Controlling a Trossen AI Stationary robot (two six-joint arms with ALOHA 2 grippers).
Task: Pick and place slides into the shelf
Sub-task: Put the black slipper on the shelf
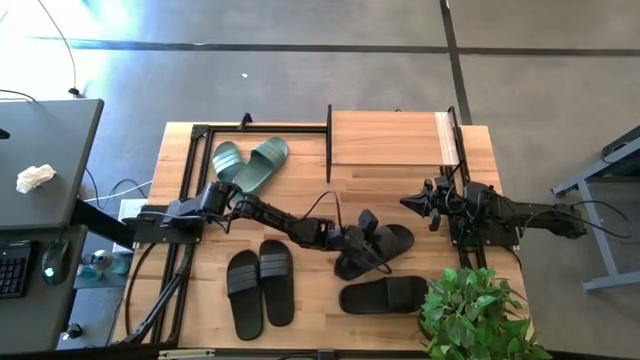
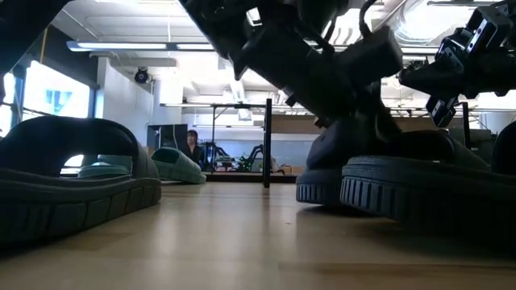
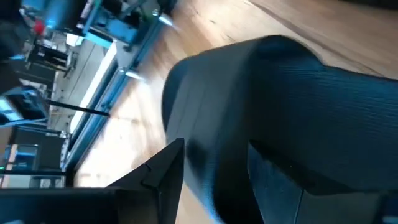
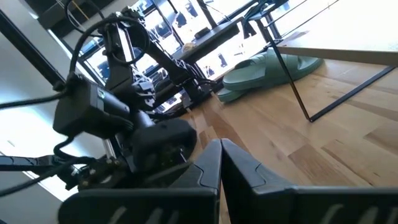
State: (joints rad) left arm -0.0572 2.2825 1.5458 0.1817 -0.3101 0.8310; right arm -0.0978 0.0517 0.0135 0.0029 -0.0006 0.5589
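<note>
Sage-green slide pair (image 1: 250, 163) flat on desk beside shelf (image 1: 390, 138), wooden-topped, black rods. Black pair (image 1: 259, 285) side by side near front. One black slide (image 1: 385, 296) alone; another (image 1: 385, 243) tilted, between left pincer's open fingers.

My left arm reaches out across the table, elbow bent, wrist tipped down. My left gripper (image 1: 366, 238) is open at a black slide (image 1: 385, 242), fingers partway apart around its strap. My right arm sits back at its side, right gripper (image 1: 412, 202) pressed fully together, holding nothing.
</note>
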